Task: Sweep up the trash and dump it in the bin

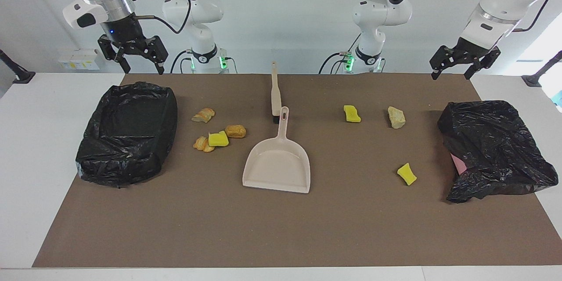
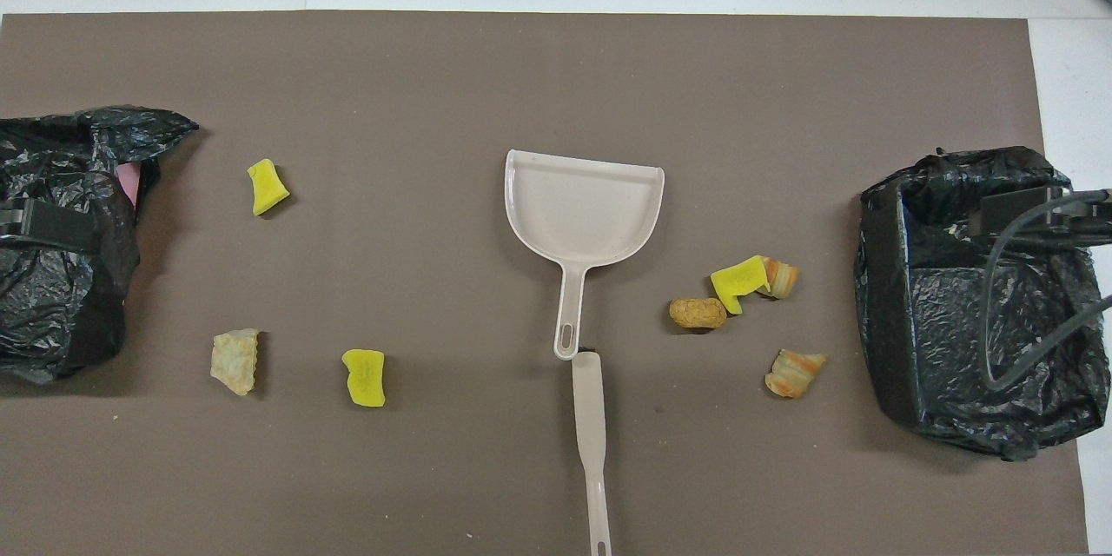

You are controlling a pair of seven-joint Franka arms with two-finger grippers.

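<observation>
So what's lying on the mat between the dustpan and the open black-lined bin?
Four bits of trash: a yellow sponge piece and three orange-brown bread chunks. Both views show them, clustered between the dustpan and the bin.

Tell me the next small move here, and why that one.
Probably lower the right tool toward the brush handle. Both tools hang open and empty, the left tool waiting near its own bin. Nothing is swept yet: the trash lies loose on the mat, the dustpan sits empty mid-table, and the brush lies just nearer the robots.
</observation>
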